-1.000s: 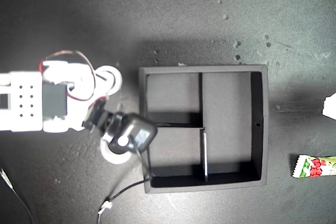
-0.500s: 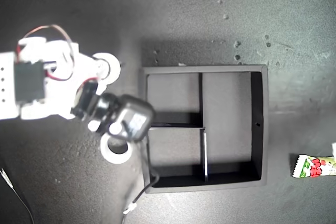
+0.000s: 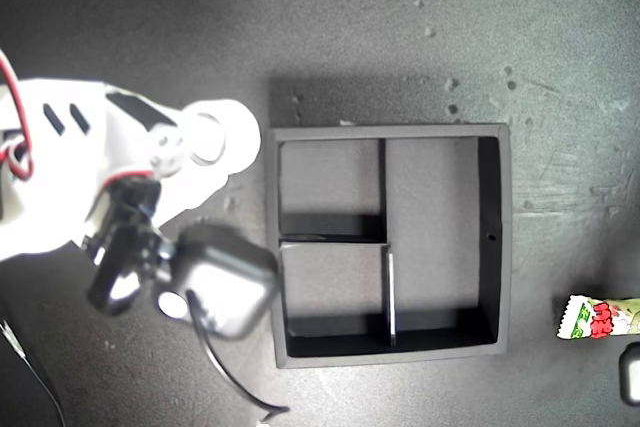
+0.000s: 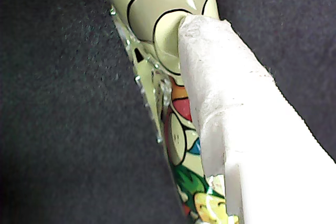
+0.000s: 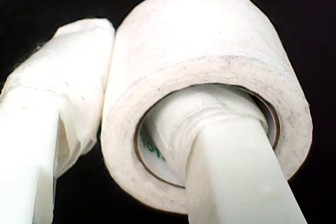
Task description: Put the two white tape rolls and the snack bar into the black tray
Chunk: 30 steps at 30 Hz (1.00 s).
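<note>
Our second gripper [image 5: 142,145] jaws gripping tape roll [image 5: 210,93] through its core | our first gripper jaws at snack bar [image 4: 168,98], state unclear | black tray [image 3: 497,237] sitting empty

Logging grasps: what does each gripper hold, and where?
My second gripper pinches a white ring-shaped tape roll through its wall, one finger inside the core. My first gripper's hold cannot be told.

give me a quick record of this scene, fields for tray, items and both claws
tray: square black shallow tray, nothing visible inside
tape: white ring-shaped tape roll, outside tray, exterior view's left
second claw: my second claw shut on that roll
snack: long snack bar in shiny printed wrapper, exterior view's right edge
first claw: my first claw touching the wrapper, grip unclear
</note>
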Tool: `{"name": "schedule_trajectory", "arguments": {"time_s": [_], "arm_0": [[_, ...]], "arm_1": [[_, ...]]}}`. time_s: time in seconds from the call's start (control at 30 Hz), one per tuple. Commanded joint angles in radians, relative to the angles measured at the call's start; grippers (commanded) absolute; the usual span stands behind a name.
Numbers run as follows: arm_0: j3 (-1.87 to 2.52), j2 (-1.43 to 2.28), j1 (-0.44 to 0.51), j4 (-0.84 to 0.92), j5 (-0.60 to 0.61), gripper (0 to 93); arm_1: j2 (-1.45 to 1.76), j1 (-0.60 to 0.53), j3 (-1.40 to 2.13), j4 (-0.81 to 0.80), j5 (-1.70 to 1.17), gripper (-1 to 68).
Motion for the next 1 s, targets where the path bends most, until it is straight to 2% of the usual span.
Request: {"name": "schedule_trajectory", "arguments": {"time_s": [0.0, 0.2, 0.3, 0.4, 0.43, 0.53, 0.6, 0.7, 0.87, 0.97], "arm_0": [[-0.201, -0.063, 0.037, 0.083, 0.015, 0.0], [-0.336, -0.173, 0.058, 0.163, 0.015, 0.0], [-0.336, -0.193, 0.060, 0.164, 0.011, 0.0], [-0.345, -0.216, 0.061, 0.164, 0.017, 0.0], [-0.350, -0.225, 0.061, 0.164, 0.018, 0.0], [-0.359, -0.245, 0.066, 0.164, 0.018, 0.0], [-0.362, -0.249, 0.074, 0.164, 0.020, 0.0], [-0.379, -0.250, 0.091, 0.164, 0.023, 0.0], [-0.434, -0.262, 0.098, 0.183, 0.037, 0.0], [-0.529, -0.314, 0.101, 0.218, 0.048, 0.0]], "arm_1": [[0.003, -0.032, 0.127, -0.216, 0.023, 30.4], [0.002, -0.081, 0.287, -0.459, 0.048, 26.2], [0.002, -0.097, 0.296, -0.485, 0.043, 22.5], [0.002, -0.104, 0.330, -0.489, 0.051, 3.7], [0.002, -0.107, 0.345, -0.491, 0.054, 0.0], [0.015, -0.097, 0.371, -0.494, 0.025, -0.1], [0.018, -0.064, 0.337, -0.426, -0.029, -0.2], [0.025, 0.037, 0.212, -0.244, -0.176, -0.3], [0.034, 0.291, -0.181, 0.155, -0.554, -0.3], [0.031, 0.453, -0.388, 0.209, -0.911, -0.3]]}}
